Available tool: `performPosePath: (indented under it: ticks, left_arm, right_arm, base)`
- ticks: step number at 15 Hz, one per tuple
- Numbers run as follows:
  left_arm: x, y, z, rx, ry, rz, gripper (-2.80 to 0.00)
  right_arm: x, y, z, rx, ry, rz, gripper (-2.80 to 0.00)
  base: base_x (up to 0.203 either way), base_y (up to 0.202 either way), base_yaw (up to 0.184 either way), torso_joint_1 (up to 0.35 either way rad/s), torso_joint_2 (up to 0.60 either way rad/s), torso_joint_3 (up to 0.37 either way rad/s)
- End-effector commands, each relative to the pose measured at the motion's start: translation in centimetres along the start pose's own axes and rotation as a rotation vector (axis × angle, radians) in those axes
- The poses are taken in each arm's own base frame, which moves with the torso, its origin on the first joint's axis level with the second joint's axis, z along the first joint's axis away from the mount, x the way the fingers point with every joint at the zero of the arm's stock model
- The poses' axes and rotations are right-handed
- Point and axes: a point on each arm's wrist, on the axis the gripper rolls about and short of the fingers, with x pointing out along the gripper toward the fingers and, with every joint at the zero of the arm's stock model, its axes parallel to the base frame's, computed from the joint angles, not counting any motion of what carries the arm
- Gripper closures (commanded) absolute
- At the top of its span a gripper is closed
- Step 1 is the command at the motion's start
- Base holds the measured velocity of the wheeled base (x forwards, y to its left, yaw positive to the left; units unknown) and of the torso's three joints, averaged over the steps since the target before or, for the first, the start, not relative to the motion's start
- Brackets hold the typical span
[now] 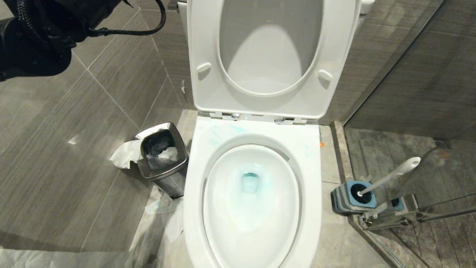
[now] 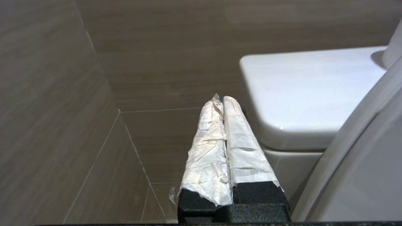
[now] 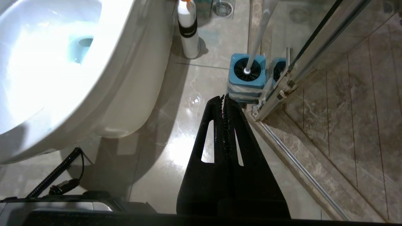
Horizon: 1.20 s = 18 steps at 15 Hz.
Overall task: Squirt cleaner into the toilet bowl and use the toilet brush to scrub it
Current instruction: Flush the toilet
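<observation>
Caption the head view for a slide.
Open toilet bowl with blue-tinted water, toilet brush parked in its holder, steel bin alongside.

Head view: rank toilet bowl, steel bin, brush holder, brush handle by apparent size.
1. toilet bowl, by far the largest.
2. steel bin.
3. brush holder, blue and grey, smaller than the bin.
4. toilet brush: its handle is longer than the holder is wide, but thin, so it covers the least area.

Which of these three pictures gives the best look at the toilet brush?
The head view: the brush's whole white handle shows, leaning in its blue holder right of the toilet. The right wrist view shows it from above, its handle top cut off. The left wrist view shows none of it.
</observation>
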Motion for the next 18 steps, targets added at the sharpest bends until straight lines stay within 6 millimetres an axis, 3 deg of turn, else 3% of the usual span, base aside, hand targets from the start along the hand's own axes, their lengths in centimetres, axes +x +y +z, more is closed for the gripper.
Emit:
performPosePath:
  ticks: [1,10,18]
  left_arm:
    - [0.0,0.0,0.1,0.002,-0.010,0.003,0.00]
    - [-0.1,-0.3,1.4,-0.028,-0.157,0.017,0.00]
    - [-0.9,-1.4,3.7,-0.067,-0.251,-0.008,0.00]
  right_arm:
    - [0.0,0.0,0.0,0.000,0.001,0.000,0.00]
    - [0.0,0.0,0.0,0.000,0.001,0.000,0.00]
    - [0.0,0.0,0.0,0.000,0.001,0.000,0.00]
  base:
    - [0.000,0.000,0.000,0.007,0.00,-0.203]
    - [0.000,0.000,0.000,0.003,0.01,-0.198]
    - [0.000,0.000,0.000,0.001,0.00,-0.029]
